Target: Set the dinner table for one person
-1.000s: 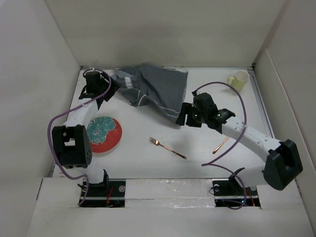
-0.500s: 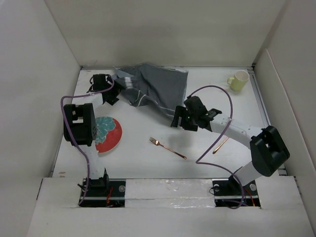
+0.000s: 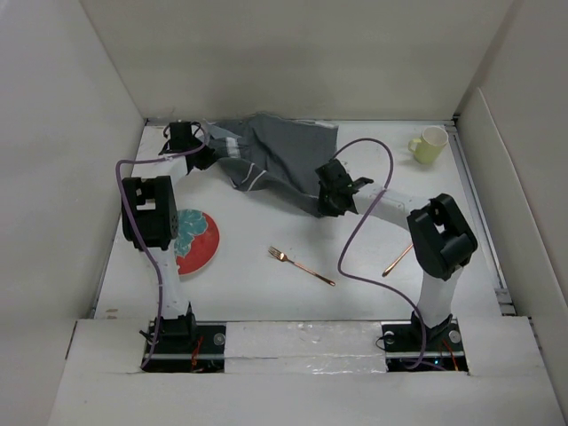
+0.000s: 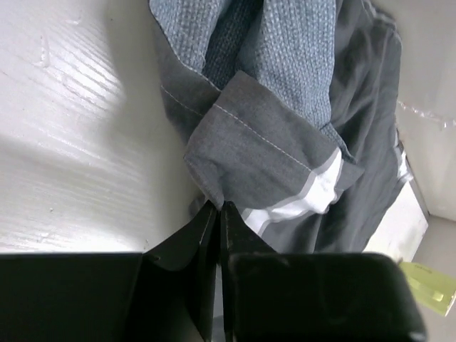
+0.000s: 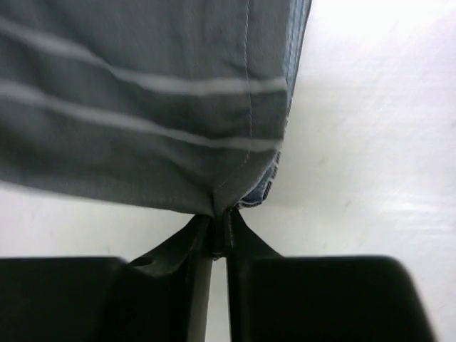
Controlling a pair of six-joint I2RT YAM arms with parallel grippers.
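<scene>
White walls are closing in on three sides of the dinner table (image 3: 266, 293), which is lying flat in front of both arm bases and carrying everything else. Crumpled grey placemat (image 3: 284, 155) with pale stripes is bunching up at the far middle of it. Left gripper (image 4: 217, 206) is reaching to the far left corner, jaws pressed together and pinching a folded hem corner of the placemat. Right gripper (image 5: 219, 214) is sitting at the mat's near right corner, jaws nearly together and nipping the cloth edge there. Red plate (image 3: 191, 240) with a teal pattern is lying near left, partly under the left arm. Copper fork (image 3: 302, 265) is lying near the middle, apart from the plate. Another copper utensil (image 3: 397, 260) is lying to the right, kind unclear. Yellow mug (image 3: 429, 144) is standing at the far right corner.
</scene>
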